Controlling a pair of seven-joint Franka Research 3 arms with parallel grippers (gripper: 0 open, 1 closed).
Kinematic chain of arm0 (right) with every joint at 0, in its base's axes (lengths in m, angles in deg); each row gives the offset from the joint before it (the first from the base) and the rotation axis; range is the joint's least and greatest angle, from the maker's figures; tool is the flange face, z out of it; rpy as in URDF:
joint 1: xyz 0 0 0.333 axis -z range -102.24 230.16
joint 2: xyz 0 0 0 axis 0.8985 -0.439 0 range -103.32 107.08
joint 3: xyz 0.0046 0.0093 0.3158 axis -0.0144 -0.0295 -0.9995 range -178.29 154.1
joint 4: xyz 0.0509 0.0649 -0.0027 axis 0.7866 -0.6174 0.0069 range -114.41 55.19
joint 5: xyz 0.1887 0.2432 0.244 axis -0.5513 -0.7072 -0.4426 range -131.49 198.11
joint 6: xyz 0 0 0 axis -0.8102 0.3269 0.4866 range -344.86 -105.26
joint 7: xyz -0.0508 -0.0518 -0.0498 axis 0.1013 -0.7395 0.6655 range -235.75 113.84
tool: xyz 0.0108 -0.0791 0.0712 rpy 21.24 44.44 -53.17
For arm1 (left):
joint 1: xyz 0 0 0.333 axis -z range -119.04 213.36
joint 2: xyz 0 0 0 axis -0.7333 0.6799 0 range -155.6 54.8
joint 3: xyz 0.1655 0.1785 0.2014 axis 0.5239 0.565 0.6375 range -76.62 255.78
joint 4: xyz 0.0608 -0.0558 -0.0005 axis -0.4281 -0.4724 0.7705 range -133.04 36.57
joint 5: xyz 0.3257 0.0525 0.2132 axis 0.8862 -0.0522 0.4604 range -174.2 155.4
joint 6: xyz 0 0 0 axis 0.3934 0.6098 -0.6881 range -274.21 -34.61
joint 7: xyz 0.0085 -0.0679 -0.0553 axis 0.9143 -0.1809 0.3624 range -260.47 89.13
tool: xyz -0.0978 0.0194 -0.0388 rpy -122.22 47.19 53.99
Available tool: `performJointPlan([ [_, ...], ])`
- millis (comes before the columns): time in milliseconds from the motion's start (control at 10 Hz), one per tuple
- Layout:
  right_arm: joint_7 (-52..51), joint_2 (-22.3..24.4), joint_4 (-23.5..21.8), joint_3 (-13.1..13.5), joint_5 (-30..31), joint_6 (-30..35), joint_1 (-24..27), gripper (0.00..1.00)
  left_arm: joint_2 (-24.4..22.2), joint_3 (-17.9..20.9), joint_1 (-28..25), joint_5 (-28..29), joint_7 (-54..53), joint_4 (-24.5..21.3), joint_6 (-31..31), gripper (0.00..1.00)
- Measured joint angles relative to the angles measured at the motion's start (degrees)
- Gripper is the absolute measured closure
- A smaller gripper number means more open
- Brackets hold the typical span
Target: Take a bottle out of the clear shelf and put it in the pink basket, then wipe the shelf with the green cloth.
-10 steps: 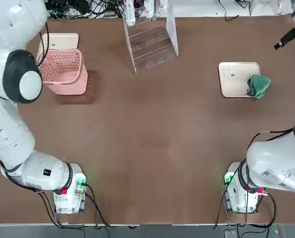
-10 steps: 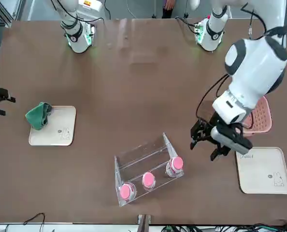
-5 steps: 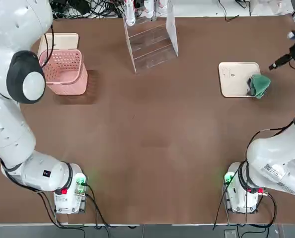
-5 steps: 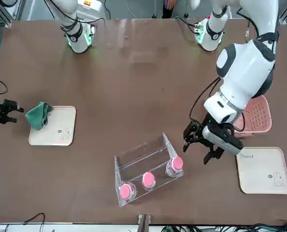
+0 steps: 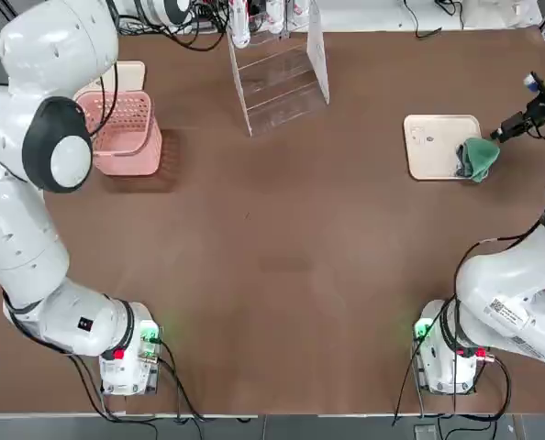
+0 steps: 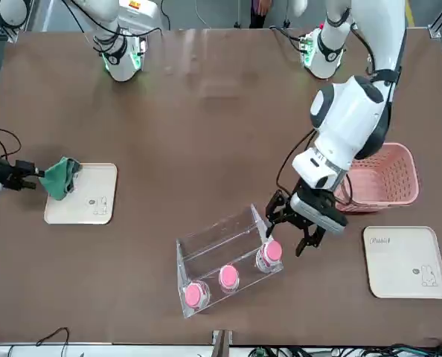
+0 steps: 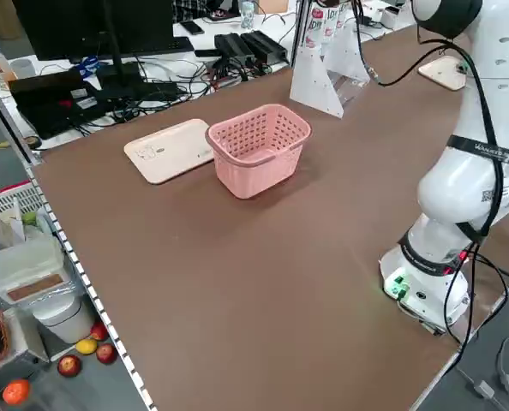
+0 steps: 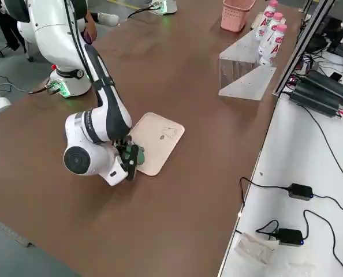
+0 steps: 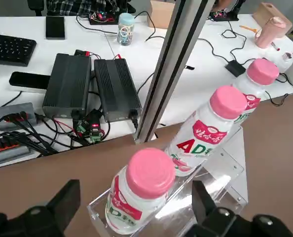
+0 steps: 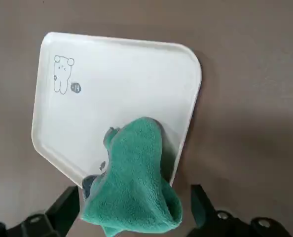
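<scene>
With both hands unclenched and empty, nothing grasped yet. Left hand [image 6: 289, 232] hovering just beside the near end of the clear shelf [image 6: 225, 256], fingers spread either side of the end bottle [image 9: 142, 192] in the left wrist view. Three bottles standing upright in a row on the shelf's top tier, pink caps up, long axis vertical; end one nearest the left hand, so the obvious pick. Approach looks like from the cap side, dropping around the neck. Pink basket [image 6: 385, 178] close behind the left arm, beside a cream tray [image 6: 401, 260], so a short carry afterward. Right hand [image 6: 9, 175] low at the far side of the table, right next to the green cloth [image 6: 59, 177], which lies bunched over the edge of the other cream tray [image 5: 436, 147]; cloth sits between the spread fingers in the right wrist view, not yet pinched. Left arm clearly nearer the shelf, right arm nearer the cloth. Risk: knocking the neighbouring bottle or nudging the light acrylic shelf while closing.
</scene>
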Motion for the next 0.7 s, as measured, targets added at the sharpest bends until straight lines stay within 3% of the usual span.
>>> performJointPlan([
  [400,1.7,-1.2,0.1,0.0,-0.1,0.7,0.0,0.00,0.3,0.0,0.1,1.7,-0.1,-0.1,-1.6,0.14],
  [700,2.1,-1.6,0.1,-0.2,-0.7,0.9,0.0,0.00,1.8,0.0,0.7,1.9,0.0,-0.2,-6.3,0.17],
])
